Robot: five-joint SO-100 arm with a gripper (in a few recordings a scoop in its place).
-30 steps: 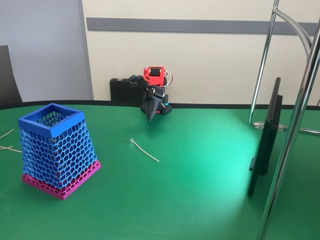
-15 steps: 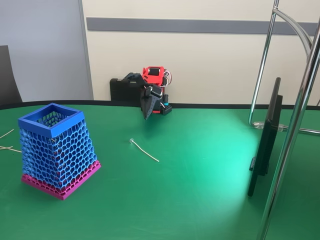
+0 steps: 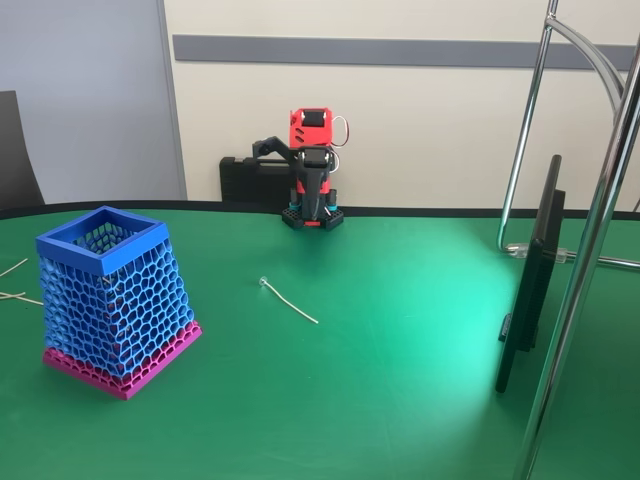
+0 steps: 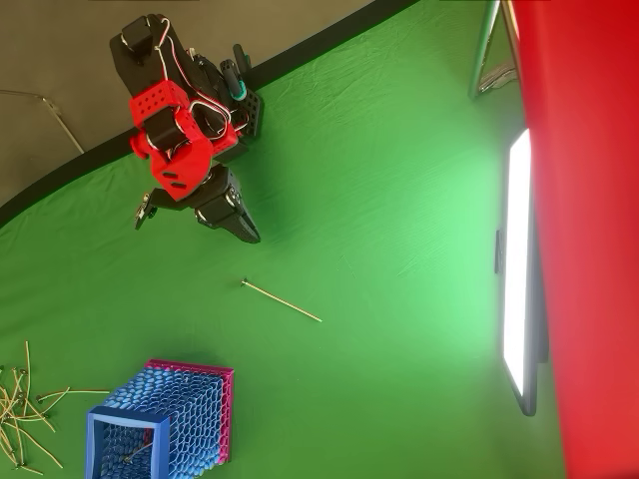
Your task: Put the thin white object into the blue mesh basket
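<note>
Nearest in the fixed view, the blue mesh basket (image 3: 112, 297) stands upright on the green table (image 3: 400, 380) at the near left, its square rim open to the top and its pink base band flat on the cloth. A few pale thin strands (image 3: 12, 282) lie just to its left at the picture's edge; in the overhead view they show as a loose scatter (image 4: 25, 414) beside the basket (image 4: 165, 419), and one strand seems to lie inside it.

Further in, near the middle of the table, the thin white object (image 3: 288, 299) lies flat and alone, its small loop end toward the far left and its plain end toward the near right. It is well apart from the basket and touches nothing but the cloth; the overhead view shows it (image 4: 281, 299) just beyond the arm's reach as posed.

Farthest back, at the table's far edge, the gripper (image 3: 312, 192) hangs pointing down, close above its own base; in the overhead view it (image 4: 240, 225) points toward the strand. Its jaws are pressed together.

The step in hand looks like drawing back and up, with nothing picked up yet. Next the arm would need to reach forward and down over the strand's middle, jaws spread, and pinch very low, since so thin a piece lies flush with the cloth.
</note>
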